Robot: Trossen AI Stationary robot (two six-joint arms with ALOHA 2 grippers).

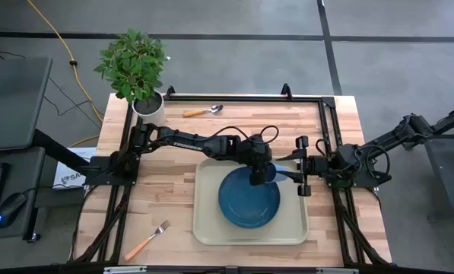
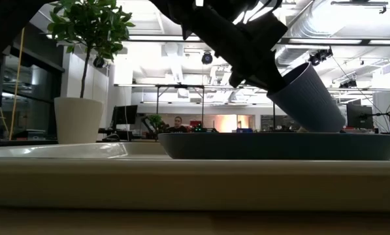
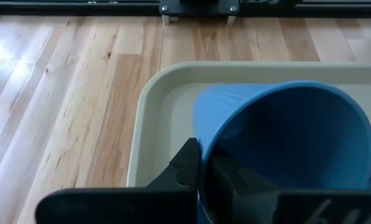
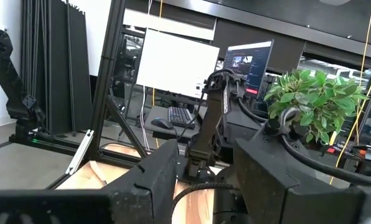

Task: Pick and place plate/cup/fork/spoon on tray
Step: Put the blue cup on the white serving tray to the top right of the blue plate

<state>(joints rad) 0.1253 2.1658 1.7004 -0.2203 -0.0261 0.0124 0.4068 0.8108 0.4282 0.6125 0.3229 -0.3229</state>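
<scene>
My left tool [image 1: 257, 176] is clamped on the blue cup's [image 1: 266, 174] rim, tilting it over the plate [image 1: 249, 201] on the tray [image 1: 204, 225] for set-down. My right tool [image 1: 301, 166] waits with fingers apart beside the tray.

The wooden table [image 1: 173, 183] carries the tray [image 1: 207, 228] at near right, a fork [image 1: 147, 240] near left, a spoon [image 1: 204, 111] and potted plant [image 1: 139, 72] far left.

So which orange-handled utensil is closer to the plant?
The spoon, lying at the table's far edge just beside the plant pot. The fork lies at the near edge, left of the tray.
</scene>
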